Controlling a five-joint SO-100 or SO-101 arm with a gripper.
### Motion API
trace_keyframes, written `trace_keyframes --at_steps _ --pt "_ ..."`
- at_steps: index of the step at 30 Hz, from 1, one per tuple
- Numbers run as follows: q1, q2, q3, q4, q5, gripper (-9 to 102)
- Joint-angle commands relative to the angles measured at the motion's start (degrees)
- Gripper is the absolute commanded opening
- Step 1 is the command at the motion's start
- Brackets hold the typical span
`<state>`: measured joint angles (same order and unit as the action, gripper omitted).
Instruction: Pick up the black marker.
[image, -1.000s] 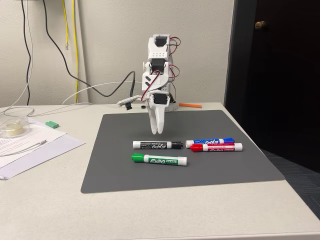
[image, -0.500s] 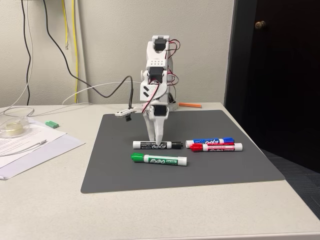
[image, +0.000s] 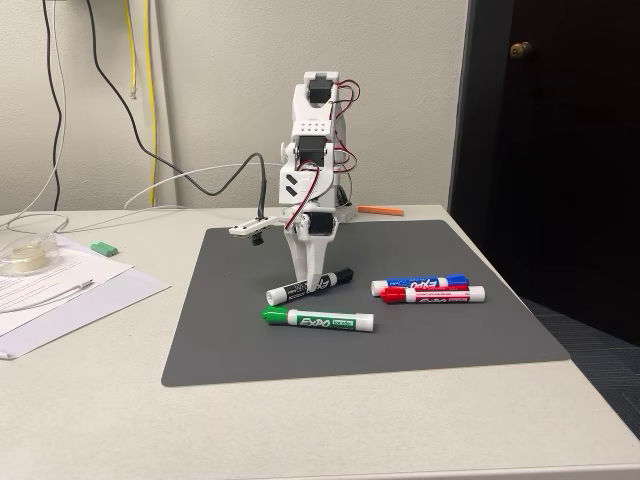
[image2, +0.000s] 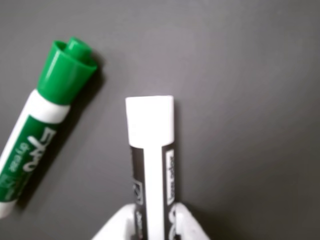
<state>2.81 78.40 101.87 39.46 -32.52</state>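
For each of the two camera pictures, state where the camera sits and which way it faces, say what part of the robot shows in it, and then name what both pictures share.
Fixed view: stands off the table's front, level and facing the back wall; it shows the whole arm, its end effector closed on the black marker, whose capped end is turned toward the back of the grey mat.
Wrist view: rides on the arm and looks down the end effector at the mat; its white fingertips show at the bottom edge.
Shared: the black marker, the green marker and the mat.

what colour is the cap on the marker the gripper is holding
Black. The fixed view shows it best: the white-barrelled marker in the white gripper has a black cap, turned toward the back of the mat.
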Motion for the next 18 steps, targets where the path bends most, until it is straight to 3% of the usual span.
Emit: trace_keyframes --at_steps 1,8,15,18 --pt "0.0 0.8 -2.5 0.4 -0.3 0" --pt "0.4 3.6 -3.4 1.6 3.7 0" --pt "-0.3 12.1 -11.0 6.2 24.5 0" --pt "0.4 13.4 -17.8 12.3 32.3 0"
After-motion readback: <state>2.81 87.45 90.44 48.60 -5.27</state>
